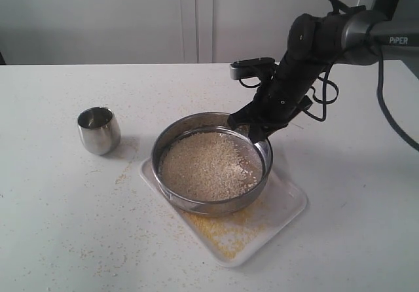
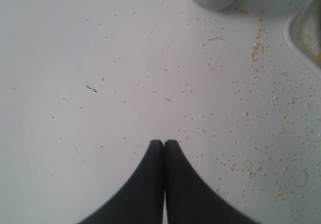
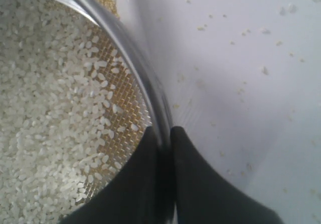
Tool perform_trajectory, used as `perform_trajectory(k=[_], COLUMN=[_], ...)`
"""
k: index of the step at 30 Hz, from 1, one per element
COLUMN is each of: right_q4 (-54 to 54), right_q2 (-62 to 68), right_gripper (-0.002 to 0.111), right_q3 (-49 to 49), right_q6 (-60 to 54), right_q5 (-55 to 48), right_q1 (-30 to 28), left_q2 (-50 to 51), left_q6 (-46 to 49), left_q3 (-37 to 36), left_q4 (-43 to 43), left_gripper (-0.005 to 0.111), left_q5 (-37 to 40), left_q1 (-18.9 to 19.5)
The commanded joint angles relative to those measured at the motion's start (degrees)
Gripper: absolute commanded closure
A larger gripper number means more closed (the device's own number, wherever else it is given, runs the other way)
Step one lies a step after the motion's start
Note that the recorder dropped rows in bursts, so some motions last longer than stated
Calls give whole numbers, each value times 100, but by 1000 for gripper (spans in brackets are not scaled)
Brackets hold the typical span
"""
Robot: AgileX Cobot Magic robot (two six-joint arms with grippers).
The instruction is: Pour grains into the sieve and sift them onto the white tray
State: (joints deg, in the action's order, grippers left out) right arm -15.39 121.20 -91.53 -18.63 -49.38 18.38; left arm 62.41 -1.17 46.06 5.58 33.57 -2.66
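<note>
Steel sieve point(image 1: 211, 205) — pale grains point(image 1: 206, 167) inside

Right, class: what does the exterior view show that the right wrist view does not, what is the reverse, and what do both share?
Only the exterior view: the small rounded steel cup standing apart, and the rounded corners of the flat white rectangular tray. Only the right wrist view: bare wire mesh between the pale beige-white grains, and the right gripper shut on the rim of the wide round steel sieve, one finger inside, one outside. Both: the sieve, its grains and that gripper at its rim.
</note>
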Motion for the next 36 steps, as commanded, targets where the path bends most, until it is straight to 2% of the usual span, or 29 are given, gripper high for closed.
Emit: perform_trajectory(k=[1,14,23,32,36], right_q4=[-139,-139,-149,-149,-149], right_q2=[-44,230,230,219,219], right_gripper=[108,108,85,83,73], right_q3=[-35,-35,-35,-35,-35], right_q6=[47,47,47,47,73], right_q5=[31,-103,-190,-298,-370], right_q1=[-16,-16,-16,-16,-16], left_q2=[-47,-47,-47,-47,-47], left_q6=[-4,-4,-4,-4,-4], left_q3=[-37,-37,-37,-37,-37], left_q4=[29,29,29,29,29], left_gripper=[107,107,107,107,107], left_q5=[67,67,67,67,67], left_q1=[-37,-37,-37,-37,-37])
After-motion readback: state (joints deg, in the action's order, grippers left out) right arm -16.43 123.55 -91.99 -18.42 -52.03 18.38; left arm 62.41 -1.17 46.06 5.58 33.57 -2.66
